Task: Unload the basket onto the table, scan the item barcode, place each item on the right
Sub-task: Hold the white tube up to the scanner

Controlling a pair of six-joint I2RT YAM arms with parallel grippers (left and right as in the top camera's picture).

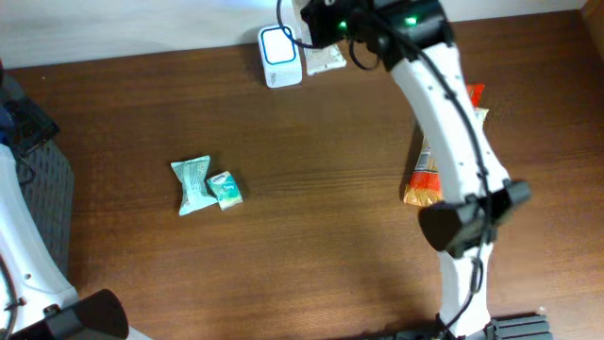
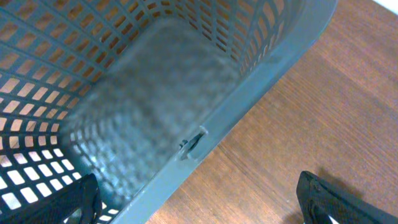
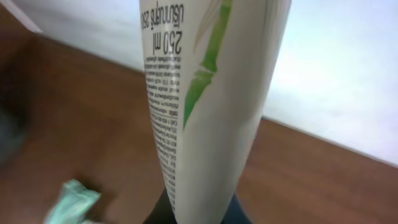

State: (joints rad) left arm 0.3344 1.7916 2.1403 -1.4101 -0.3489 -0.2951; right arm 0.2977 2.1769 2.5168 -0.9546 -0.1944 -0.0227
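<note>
White tube (image 3: pixel 205 93) fills the right wrist view, clamped in the right fingers (image 3: pixel 241 213); only overhead shows it beside the scanner (image 1: pixel 280 55). Left fingers (image 2: pixel 329 199) gape wide over a grey basket (image 2: pixel 249 93).

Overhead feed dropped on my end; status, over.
Left pincer open, straddling basket rim. Right pincer shut on white tube, beside scanner. Two small packets between them.
</note>
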